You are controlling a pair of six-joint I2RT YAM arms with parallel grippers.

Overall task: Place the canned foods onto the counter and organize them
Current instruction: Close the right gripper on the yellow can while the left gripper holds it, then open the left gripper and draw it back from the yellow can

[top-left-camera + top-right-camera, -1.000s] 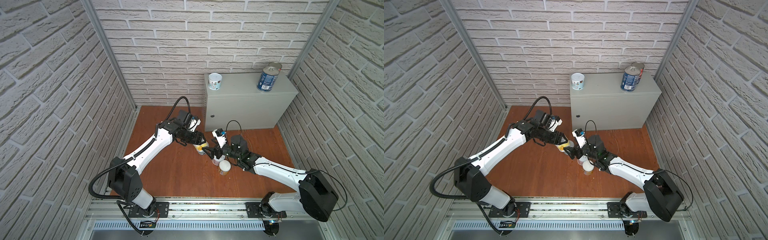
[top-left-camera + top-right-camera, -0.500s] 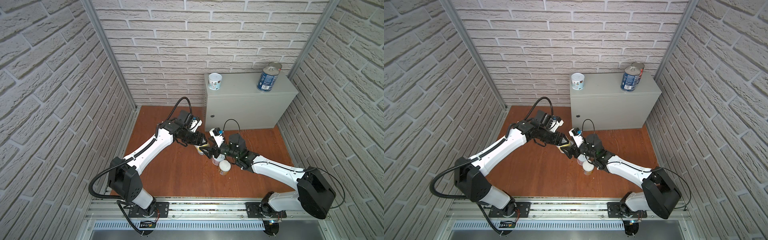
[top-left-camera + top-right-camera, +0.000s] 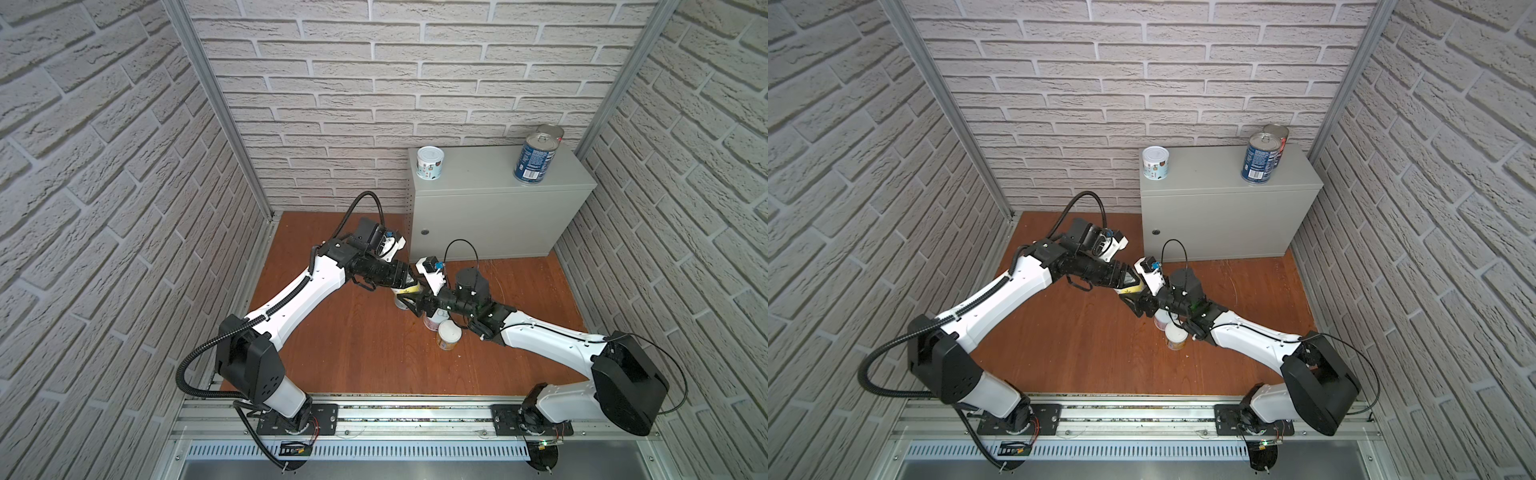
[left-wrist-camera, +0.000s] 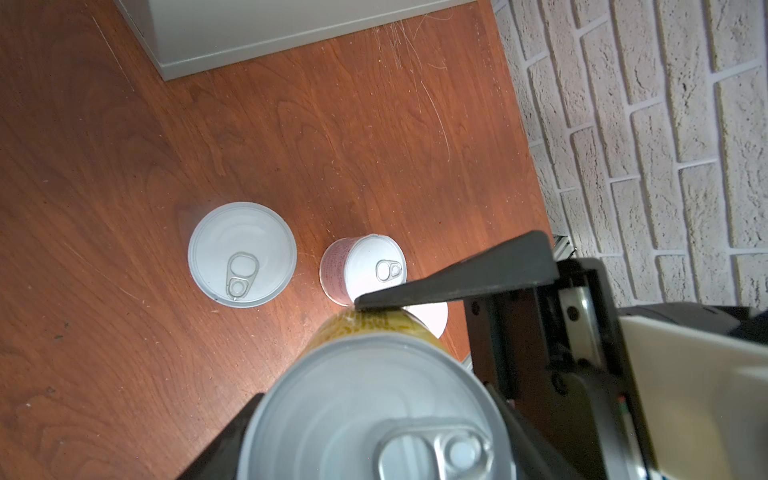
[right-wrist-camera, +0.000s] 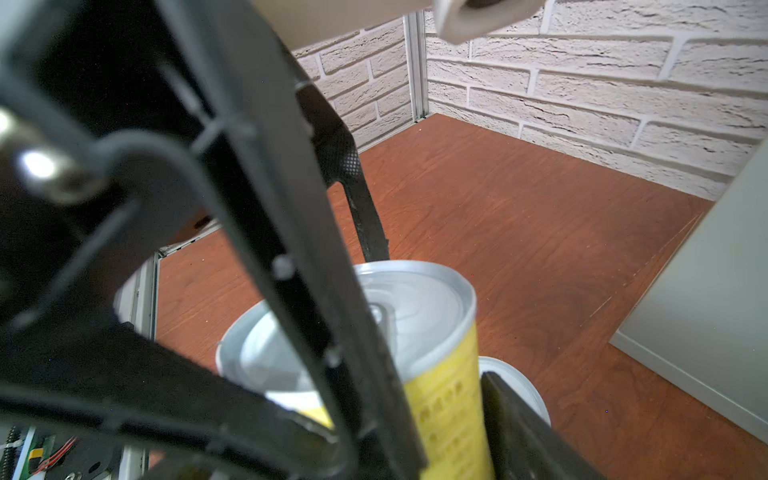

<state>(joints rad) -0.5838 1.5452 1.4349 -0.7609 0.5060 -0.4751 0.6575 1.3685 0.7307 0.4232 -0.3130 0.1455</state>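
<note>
The yellow can (image 4: pixel 365 328) hung in the air between the two arms, above the wooden floor (image 3: pixel 353 332) and out from the front left corner of the counter (image 3: pixel 478 174). The left gripper (image 3: pixel 406 286) was clamped round its sides, the silver pull-tab lid turned back toward that arm's wrist. So the can's long axis ran tilted, lid end toward the left arm, base end toward the right. The right gripper (image 3: pixel 417 303) met it from that base end, jaws either side, one dark finger (image 4: pixel 457 282) touching the yellow label. Whether it truly had hold, I couldn't tell. It looked to me like a handover, and it turned on those jaws straddling the lower end squarely. On the floor beneath stood the pink can (image 4: pixel 332 270), a white-lidded can (image 4: pixel 242 232) and the orange can (image 3: pixel 448 338). On the counter were a white can (image 3: pixel 430 163) by the left edge and a blue can (image 3: pixel 534 160) toward the right edge, a red one behind it.
</note>
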